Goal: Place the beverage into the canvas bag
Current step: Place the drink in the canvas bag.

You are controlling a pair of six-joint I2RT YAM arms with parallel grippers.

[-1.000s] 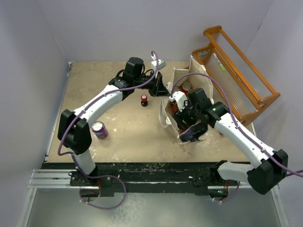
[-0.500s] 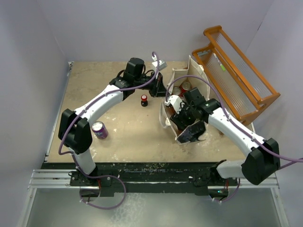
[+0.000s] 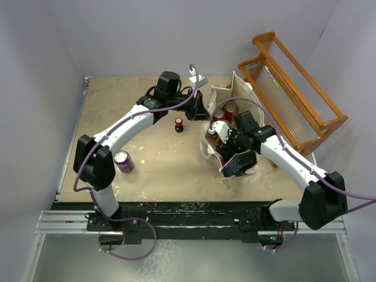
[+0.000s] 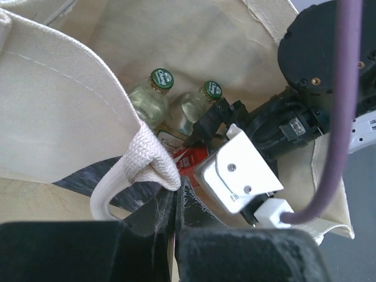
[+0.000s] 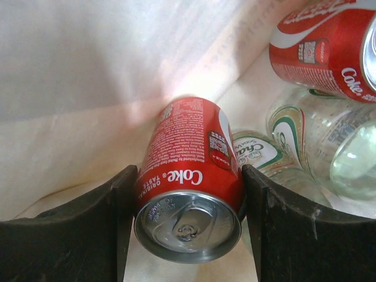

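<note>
The Coke can (image 5: 188,194) is inside the canvas bag (image 3: 232,94), clamped on both sides by the right gripper (image 5: 188,176). Within the last second the right arm has reached deeper into the bag from its near end, so I judge that only the release remains. The can's long axis runs along the fingers, lid toward the wrist, base pointing into the bag, just beside the glass bottles (image 5: 317,141). The left gripper (image 4: 176,202) is closed on the bag's rim at a handle.
</note>
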